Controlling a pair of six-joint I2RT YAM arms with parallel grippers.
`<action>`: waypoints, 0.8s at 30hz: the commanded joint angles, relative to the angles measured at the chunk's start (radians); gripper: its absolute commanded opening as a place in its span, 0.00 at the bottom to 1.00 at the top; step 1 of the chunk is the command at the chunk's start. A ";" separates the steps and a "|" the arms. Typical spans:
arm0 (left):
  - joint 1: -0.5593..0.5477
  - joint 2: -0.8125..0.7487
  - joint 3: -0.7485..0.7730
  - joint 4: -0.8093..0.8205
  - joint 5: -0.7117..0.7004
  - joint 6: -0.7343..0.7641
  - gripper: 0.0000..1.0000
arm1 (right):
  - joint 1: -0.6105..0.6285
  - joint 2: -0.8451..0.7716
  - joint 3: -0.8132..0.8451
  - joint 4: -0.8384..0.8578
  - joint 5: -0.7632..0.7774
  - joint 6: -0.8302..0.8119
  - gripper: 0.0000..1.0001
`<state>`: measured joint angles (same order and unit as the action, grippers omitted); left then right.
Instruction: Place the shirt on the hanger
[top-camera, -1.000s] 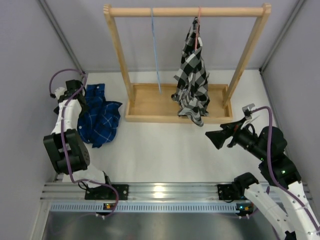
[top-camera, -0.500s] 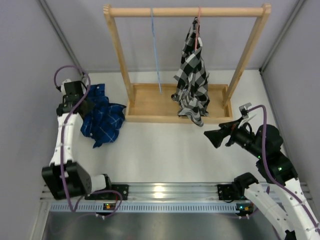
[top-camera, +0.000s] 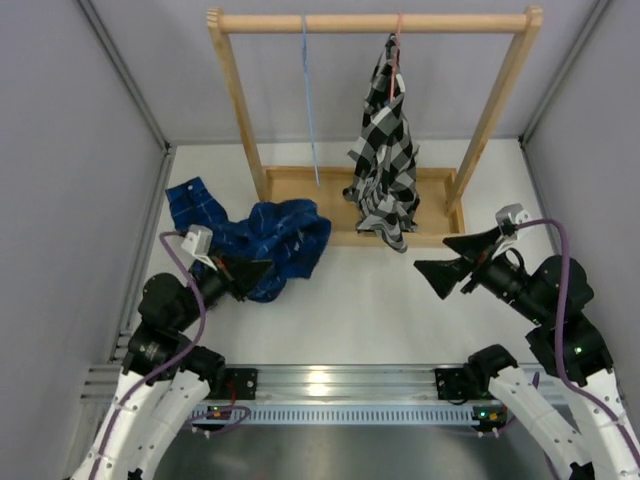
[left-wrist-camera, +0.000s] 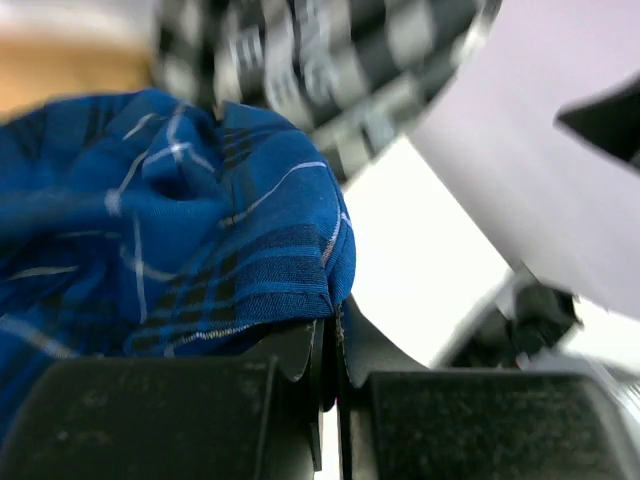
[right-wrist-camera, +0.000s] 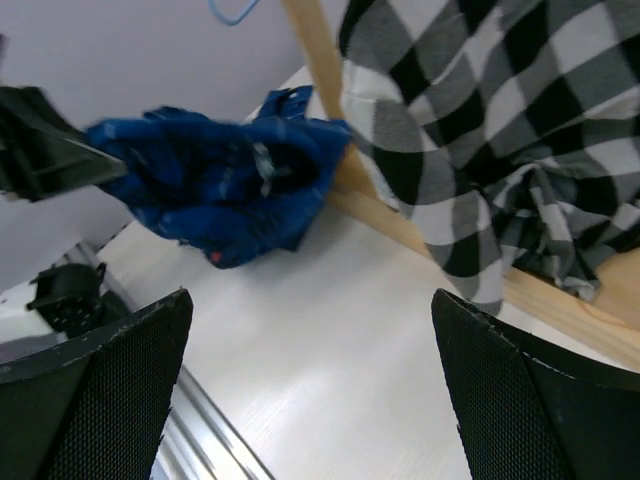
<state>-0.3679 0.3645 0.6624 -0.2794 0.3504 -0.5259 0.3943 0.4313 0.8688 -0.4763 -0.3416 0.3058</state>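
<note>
The dark blue plaid shirt (top-camera: 265, 235) is held up by my left gripper, trailing from the far left to in front of the rack's base. My left gripper (top-camera: 262, 271) is shut on the shirt's near hem; in the left wrist view the hem (left-wrist-camera: 250, 300) is pinched between the closed jaws of that gripper (left-wrist-camera: 332, 335). The light blue hanger (top-camera: 310, 100) hangs bare from the rail's left part, and its lower tip (right-wrist-camera: 228, 12) shows in the right wrist view. My right gripper (top-camera: 435, 258) hovers open over the table right of centre, facing the shirt (right-wrist-camera: 220, 185), with nothing in that gripper (right-wrist-camera: 310, 295).
A wooden rack (top-camera: 240, 110) with a tray base (top-camera: 300, 210) stands at the back. A black-and-white checked shirt (top-camera: 385, 150) hangs on a pinkish-red hanger (top-camera: 397, 35) and drapes over the base. Grey walls close in both sides.
My left gripper closed on the shirt and lifted and carried it from the far left towards the middle, in front of the rack base. The left arm swung back near its base. The right gripper barely shifted.
</note>
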 joint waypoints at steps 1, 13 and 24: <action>-0.003 -0.088 -0.174 0.100 0.209 -0.137 0.00 | -0.014 0.014 -0.049 0.079 -0.212 -0.010 0.99; -0.003 -0.289 -0.325 0.095 0.228 -0.266 0.00 | 0.276 0.318 -0.471 0.760 -0.076 0.253 0.99; -0.005 -0.206 -0.251 -0.039 0.135 -0.215 0.00 | 0.521 0.897 -0.378 1.217 0.461 0.205 1.00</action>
<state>-0.3695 0.1570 0.3511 -0.2909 0.5175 -0.7635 0.8902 1.2469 0.4301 0.4877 -0.0647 0.5076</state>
